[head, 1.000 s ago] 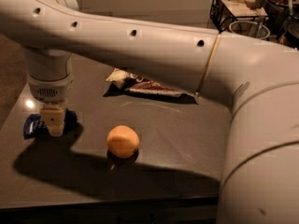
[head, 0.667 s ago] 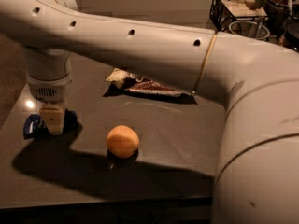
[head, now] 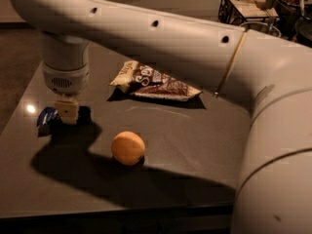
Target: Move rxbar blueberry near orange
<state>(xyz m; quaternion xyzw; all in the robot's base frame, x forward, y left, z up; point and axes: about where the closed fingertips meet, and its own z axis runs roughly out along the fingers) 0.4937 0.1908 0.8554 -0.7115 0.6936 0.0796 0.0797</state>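
Observation:
The rxbar blueberry (head: 46,116) is a small dark blue wrapper at the left of the dark table (head: 195,145); both its ends show, the middle is hidden behind my gripper. My gripper (head: 66,114) points down from the big white arm and is shut on the bar, holding it just above the table. The orange (head: 127,147) is round and pale orange. It sits on the table to the right of the gripper and nearer the front, about a hand's width from the bar.
A brown-and-cream crinkled snack bag (head: 156,82) lies behind the orange at mid table. A black wire basket (head: 243,6) with items stands at the back right. The arm's shadow falls across the front of the table. The table's left edge is close to the bar.
My gripper has moved slightly up and to the right, and the blue bar has come with it. The orange and the snack bag have stayed put.

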